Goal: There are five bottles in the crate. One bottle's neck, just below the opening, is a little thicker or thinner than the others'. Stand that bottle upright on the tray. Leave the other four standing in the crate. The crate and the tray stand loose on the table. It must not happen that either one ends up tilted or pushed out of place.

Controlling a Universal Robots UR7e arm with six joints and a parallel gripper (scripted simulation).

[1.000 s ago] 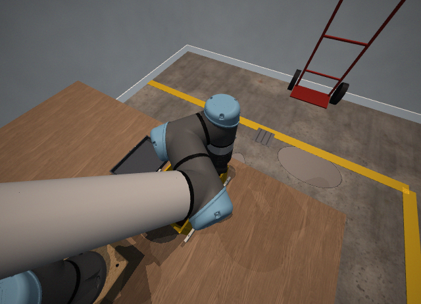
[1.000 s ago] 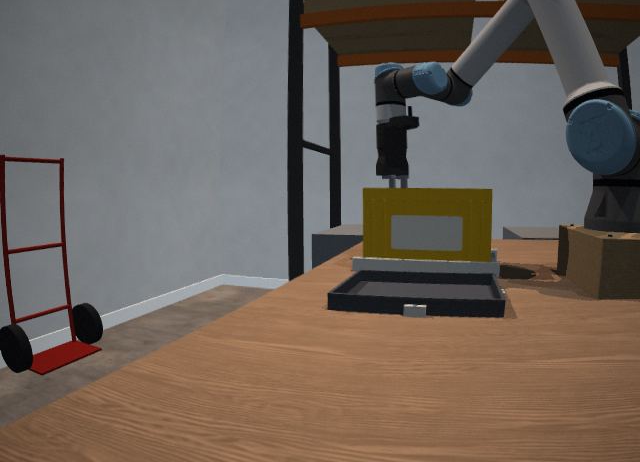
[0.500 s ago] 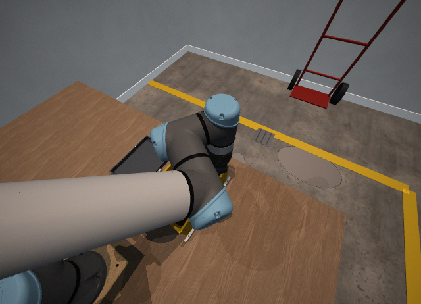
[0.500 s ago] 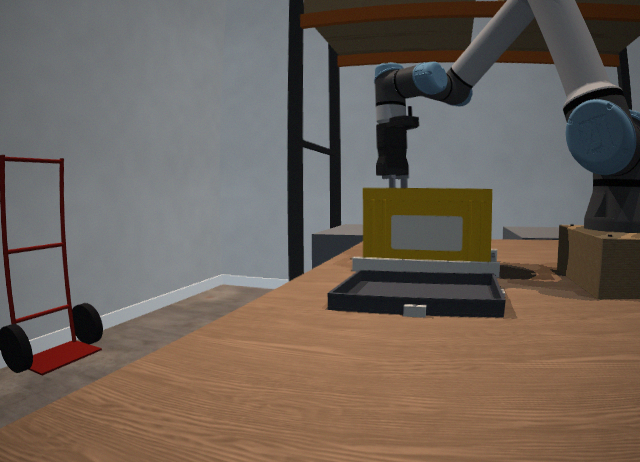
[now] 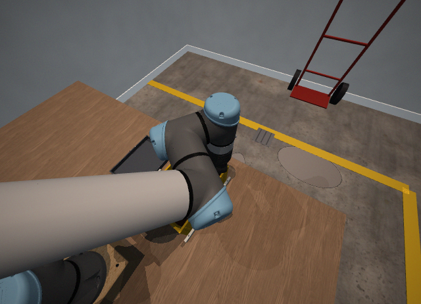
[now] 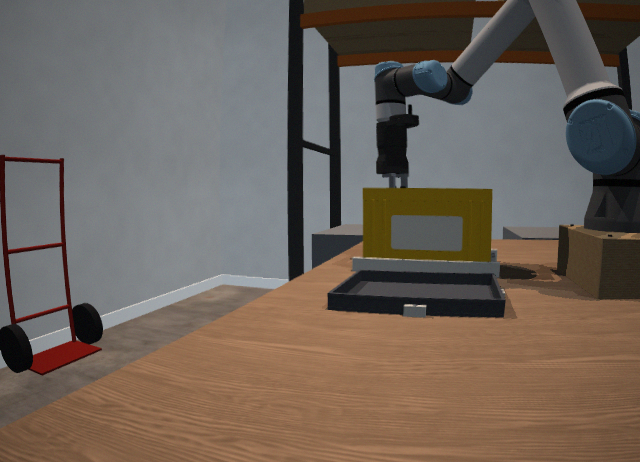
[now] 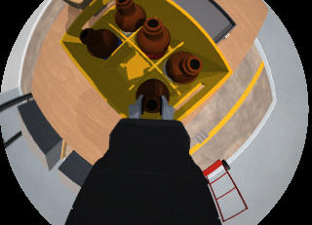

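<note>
The yellow crate (image 5: 179, 228) (image 6: 429, 202) (image 7: 97, 84) stands on the table with five brown bottles in its compartments. My gripper (image 6: 398, 185) (image 7: 152, 101) points down at the crate and is shut on the neck of the bottle (image 7: 152, 86) in a corner compartment. That bottle is upright, its body still inside the crate. Four other bottles (image 7: 131, 18) (image 7: 153, 37) (image 7: 99, 43) (image 7: 182, 68) stand in the crate. I cannot tell a neck difference from these views. The dark tray (image 5: 139, 158) (image 6: 372, 304) (image 7: 200, 8) lies beside the crate and is empty where visible.
White strips (image 5: 189, 235) (image 6: 423, 264) lie along the crate's foot. The crate's walls and dividers surround the held bottle. The arm hides most of the crate in the top view. A red hand truck (image 5: 310, 96) (image 6: 67, 354) stands on the floor away from the table.
</note>
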